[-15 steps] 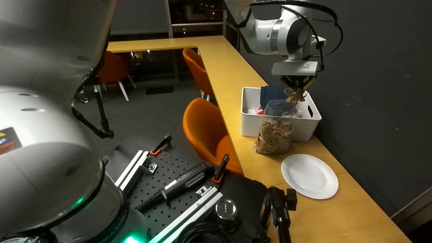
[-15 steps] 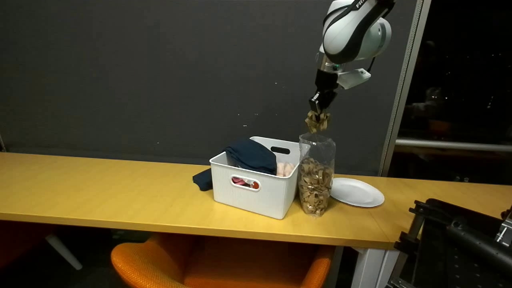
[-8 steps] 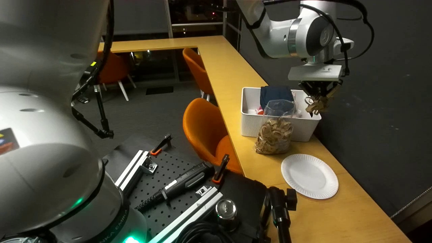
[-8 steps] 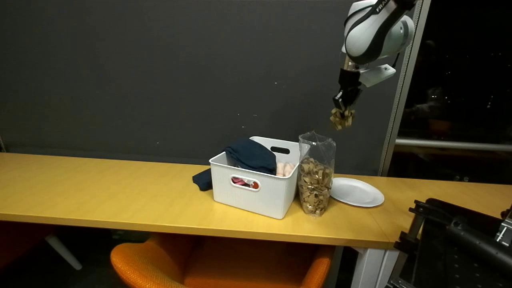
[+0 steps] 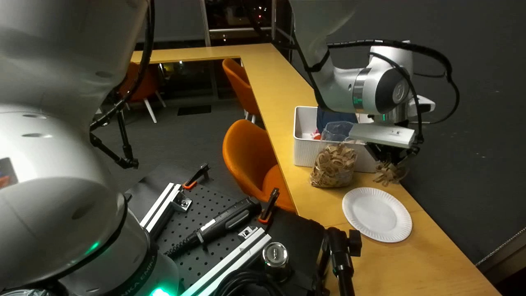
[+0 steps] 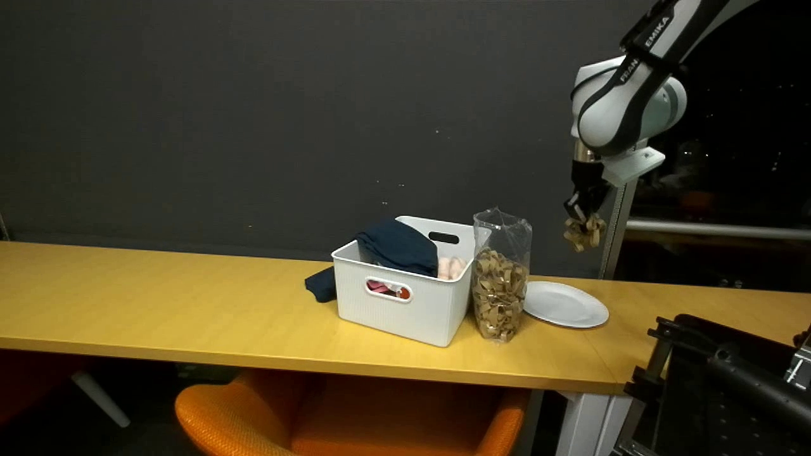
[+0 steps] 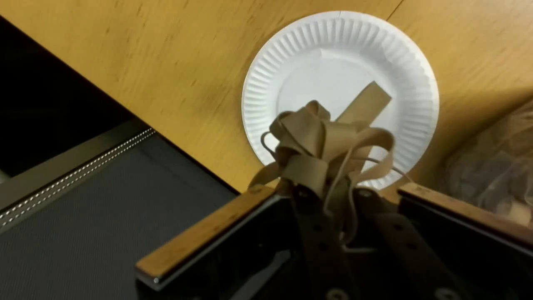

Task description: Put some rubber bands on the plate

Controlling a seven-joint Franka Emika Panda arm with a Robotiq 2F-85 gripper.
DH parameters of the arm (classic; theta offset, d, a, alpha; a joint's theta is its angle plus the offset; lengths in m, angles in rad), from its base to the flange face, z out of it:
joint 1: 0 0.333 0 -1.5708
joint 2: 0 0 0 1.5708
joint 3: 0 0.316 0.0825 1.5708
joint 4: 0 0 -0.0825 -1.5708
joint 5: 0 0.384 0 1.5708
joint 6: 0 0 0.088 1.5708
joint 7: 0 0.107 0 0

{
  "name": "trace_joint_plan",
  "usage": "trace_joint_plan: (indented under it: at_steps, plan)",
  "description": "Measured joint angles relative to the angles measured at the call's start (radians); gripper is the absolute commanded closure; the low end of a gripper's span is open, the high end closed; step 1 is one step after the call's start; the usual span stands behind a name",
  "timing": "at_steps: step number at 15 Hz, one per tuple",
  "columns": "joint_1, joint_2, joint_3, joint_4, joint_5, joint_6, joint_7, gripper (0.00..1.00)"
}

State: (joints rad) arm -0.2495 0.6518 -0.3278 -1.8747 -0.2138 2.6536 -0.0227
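My gripper is shut on a bunch of tan rubber bands and holds them in the air above the table. Gripper and bunch also show in the other exterior camera's picture, higher than the plate. The white paper plate lies flat on the table and looks bare in both exterior views. In the wrist view, loops of the held bands stick out past the fingertips, in front of the plate. A clear bag of rubber bands stands upright beside the plate.
A white basket with dark blue cloth stands beside the bag. The dark wall runs along the table's back edge. An orange chair and a black cart stand at the table's front.
My gripper has moved from above the bag toward the plate's side and then down, carrying the rubber bands. The bag, basket and plate have stayed in place.
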Motion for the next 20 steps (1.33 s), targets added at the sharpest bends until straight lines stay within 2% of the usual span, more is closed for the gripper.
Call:
trace_joint_plan:
  at_steps: [5, 12, 13, 14, 15, 16, 17, 20]
  plan:
    - [-0.029, 0.147, 0.017, 0.013, 0.019, 0.137, 0.003, 0.97]
    - [-0.032, 0.307, 0.019, 0.136, 0.048, 0.179, 0.008, 0.97]
    - [-0.032, 0.326, 0.017, 0.155, 0.050, 0.179, 0.012, 0.89]
    - [-0.032, 0.345, 0.014, 0.173, 0.053, 0.179, 0.018, 0.92]
    - [-0.032, 0.362, 0.010, 0.190, 0.057, 0.179, 0.025, 0.86]
    - [-0.031, 0.380, 0.004, 0.207, 0.058, 0.179, 0.034, 0.61]
    - [-0.029, 0.397, -0.003, 0.223, 0.060, 0.179, 0.043, 0.60]
    - [-0.025, 0.443, -0.023, 0.268, 0.060, 0.179, 0.077, 0.39]
